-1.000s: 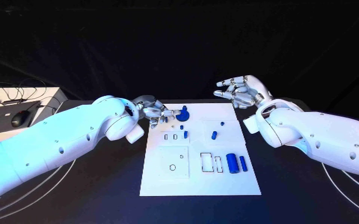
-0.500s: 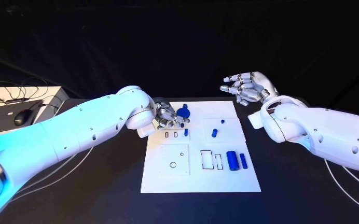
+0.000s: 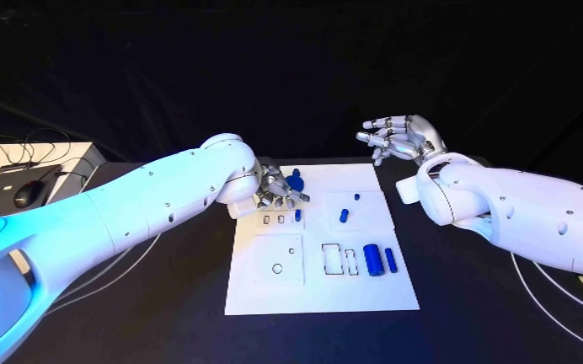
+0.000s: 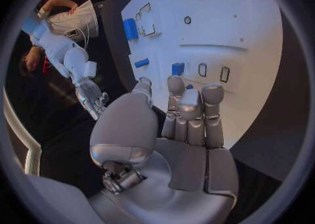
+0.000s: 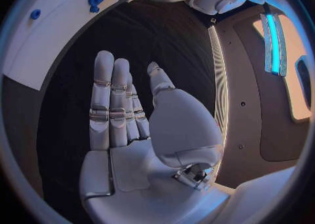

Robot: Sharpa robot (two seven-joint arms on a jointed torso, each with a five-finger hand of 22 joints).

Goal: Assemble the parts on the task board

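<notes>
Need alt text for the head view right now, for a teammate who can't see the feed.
The left hand reaches over the far left part of the white task board, at a round blue part. The right hand hovers open, off the board's far right corner. More blue parts lie on the board, including a large cylinder near its right edge.

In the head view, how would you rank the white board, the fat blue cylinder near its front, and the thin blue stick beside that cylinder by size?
1. The task board, by far the largest.
2. The fat blue cylinder.
3. The thin blue stick, similar in length but clearly narrower.
</notes>
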